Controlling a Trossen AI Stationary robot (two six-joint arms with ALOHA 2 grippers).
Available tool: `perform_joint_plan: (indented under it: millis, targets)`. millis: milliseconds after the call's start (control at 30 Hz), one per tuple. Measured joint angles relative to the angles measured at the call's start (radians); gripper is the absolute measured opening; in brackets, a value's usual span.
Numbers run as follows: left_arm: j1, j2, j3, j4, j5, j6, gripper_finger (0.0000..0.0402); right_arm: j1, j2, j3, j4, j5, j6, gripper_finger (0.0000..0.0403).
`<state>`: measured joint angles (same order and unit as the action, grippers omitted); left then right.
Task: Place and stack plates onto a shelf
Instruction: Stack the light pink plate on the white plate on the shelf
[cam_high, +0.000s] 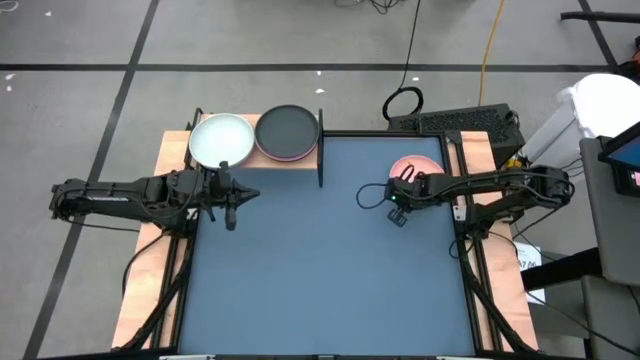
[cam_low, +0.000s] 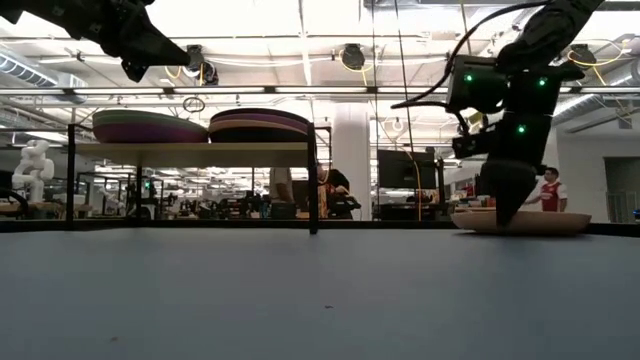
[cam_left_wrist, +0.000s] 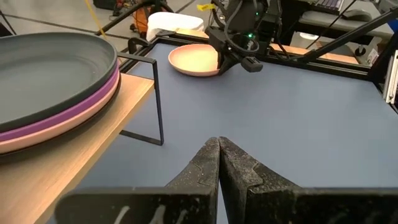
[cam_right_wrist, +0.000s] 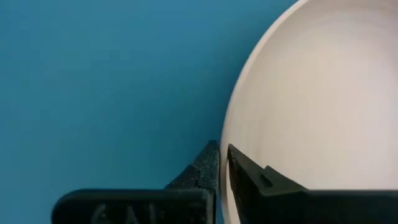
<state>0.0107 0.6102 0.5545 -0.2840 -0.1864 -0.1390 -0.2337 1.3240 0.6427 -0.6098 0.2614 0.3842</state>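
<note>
A pink plate (cam_high: 420, 165) lies on the blue-grey table at the far right; it also shows in the low view (cam_low: 545, 222). My right gripper (cam_high: 403, 183) points down at its near-left rim, shut on it. The shelf (cam_high: 302, 160) stands at the far left and bears two stacks: one with a whitish plate (cam_high: 222, 140) on top, one with a black plate (cam_high: 288, 130) on top over purple and pink (cam_left_wrist: 74, 102). My left gripper (cam_left_wrist: 219, 152) is shut and empty, hovering beside the shelf's near edge (cam_high: 232, 205). My right gripper pinches the pink plate's rim (cam_right_wrist: 225, 134) between its two fingers, one finger (cam_right_wrist: 202, 165) outside the plate and one (cam_right_wrist: 261, 177) inside the bowl. The fingers come from above, pointing down. The plate's underside rests on the table (cam_low: 520, 232).
The shelf's thin black frame post (cam_high: 321, 150) rises at its right end. The right arm's black cable (cam_high: 372, 193) loops in the air beside the right gripper. Wooden side rails (cam_high: 150, 270) run along both table edges. Open tabletop (cam_high: 330, 270) fills the middle and near side.
</note>
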Motion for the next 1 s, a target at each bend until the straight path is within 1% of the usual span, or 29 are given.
perform_joint_plan:
  millis: [233, 467, 633, 867, 1000]
  targets:
    - [0.000, 0.026, 0.000, -0.003, -0.007, 0.000, 0.0008, 0.008, 0.000, 0.003, 0.058, -0.006, -0.068, 0.0012]
    - [0.000, 0.076, 0.000, -0.002, -0.071, 0.002, 0.0008, 0.025, -0.020, 0.004, 0.126, -0.012, -0.130, 0.0012]
    - [0.001, 0.092, 0.000, 0.026, -0.081, 0.012, 0.0008, 0.054, -0.080, 0.005, 0.137, -0.012, -0.138, 0.0012]
    - [0.001, 0.091, 0.000, 0.076, -0.084, 0.032, 0.0009, 0.105, -0.201, 0.005, 0.136, -0.013, -0.137, 0.0007]
    - [0.001, 0.091, 0.000, 0.076, -0.083, 0.032, 0.0028, 0.134, -0.260, 0.005, 0.136, -0.010, -0.135, 0.0003]
